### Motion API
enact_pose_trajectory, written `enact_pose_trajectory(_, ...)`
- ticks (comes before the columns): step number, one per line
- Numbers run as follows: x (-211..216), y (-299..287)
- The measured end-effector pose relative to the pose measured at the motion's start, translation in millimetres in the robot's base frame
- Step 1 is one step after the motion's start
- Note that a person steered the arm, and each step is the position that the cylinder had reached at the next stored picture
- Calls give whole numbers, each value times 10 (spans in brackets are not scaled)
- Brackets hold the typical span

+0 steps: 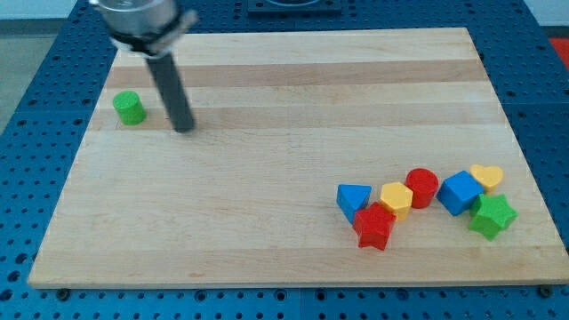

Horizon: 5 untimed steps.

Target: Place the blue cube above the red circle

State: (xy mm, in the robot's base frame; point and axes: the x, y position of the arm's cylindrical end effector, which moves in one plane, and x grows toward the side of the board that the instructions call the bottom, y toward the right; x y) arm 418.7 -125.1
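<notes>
Nearest: red plastic star block (374, 226); blue plastic cube (460, 192) just right of red plastic circle block (422, 187), seemingly touching, not above; my tip (184, 128), gripperless, grasping nothing, well apart on wooden counter (267, 213); push not yet begun.

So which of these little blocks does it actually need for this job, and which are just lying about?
Needed for the job:
blue cube
red circle
my tip, far off at the view's upper left

Just lying about:
green cylinder
blue triangle
yellow hexagon
red star
yellow heart
green star
</notes>
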Motion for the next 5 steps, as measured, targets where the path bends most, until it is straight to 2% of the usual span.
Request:
enact_pose_trajectory(1, 411, 865)
enact_pose_trajectory(2, 594, 1716)
enact_pose_trajectory(3, 599, 2170)
enact_pose_trajectory(4, 256, 2461)
enact_pose_trajectory(5, 103, 3472)
